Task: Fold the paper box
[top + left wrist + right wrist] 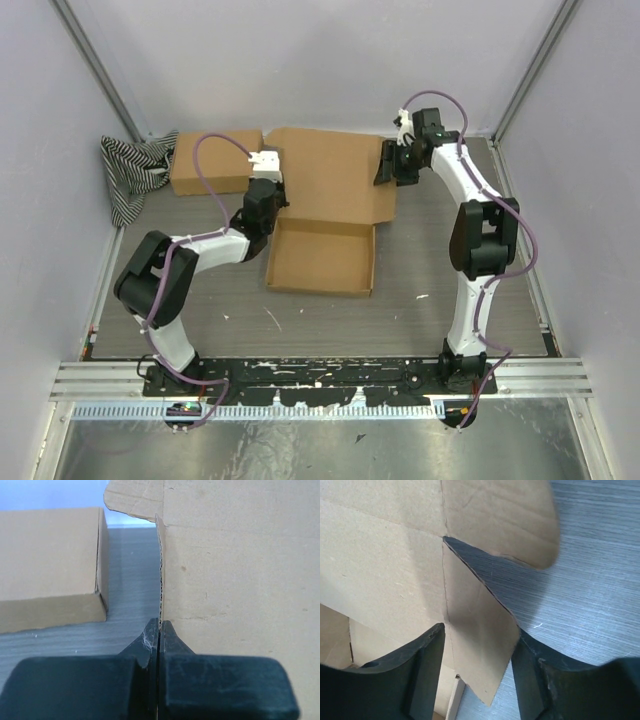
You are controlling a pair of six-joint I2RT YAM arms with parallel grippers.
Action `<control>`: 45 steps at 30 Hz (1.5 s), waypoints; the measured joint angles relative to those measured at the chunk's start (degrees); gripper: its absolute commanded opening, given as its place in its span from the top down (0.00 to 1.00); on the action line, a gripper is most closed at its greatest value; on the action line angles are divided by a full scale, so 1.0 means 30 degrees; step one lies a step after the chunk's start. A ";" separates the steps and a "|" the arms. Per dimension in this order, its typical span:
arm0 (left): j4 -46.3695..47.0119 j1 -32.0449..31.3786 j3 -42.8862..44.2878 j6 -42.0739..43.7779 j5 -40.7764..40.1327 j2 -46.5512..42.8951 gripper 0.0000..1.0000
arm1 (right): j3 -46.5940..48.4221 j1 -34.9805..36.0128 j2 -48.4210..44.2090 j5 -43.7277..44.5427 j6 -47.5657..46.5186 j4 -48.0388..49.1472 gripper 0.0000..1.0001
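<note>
Both arms at the paper box (330, 190), one on each side.
Left arm (200, 245) low, elbow bent, reaching the box's left edge; left gripper (159, 630) pinched tight on the left flap (161, 570). Right arm (480, 235) stretched to the box's right edge; right gripper (477, 635) jaws apart, astride the right flap (475, 605).

Bare desk (420, 300) lay open on the near side and right of the paper box (330, 180). A closed carton (212, 160) and striped cloth (130, 170) blocked the far-left corner, leaving a narrow strip beside the box.

The top camera looks down on the whole table (430, 290) from behind. Both wrist cameras view flaps of the paper box (330, 180) close up.
</note>
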 measured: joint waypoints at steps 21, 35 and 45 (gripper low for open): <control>-0.2237 0.0073 0.1508 0.1705 -0.0823 -0.2470 0.20 | -0.2943 0.1056 -0.3847 0.4517 -0.1821 0.3410 0.99; -1.8593 0.2572 1.3930 0.1399 0.3133 -0.2157 0.30 | -0.9952 0.1552 -0.7526 0.4357 -0.3111 1.2458 0.98; -2.4742 0.2470 1.6211 0.1392 0.5821 0.0561 0.28 | -1.1074 0.1668 -0.8393 0.4408 -0.3359 1.3449 0.98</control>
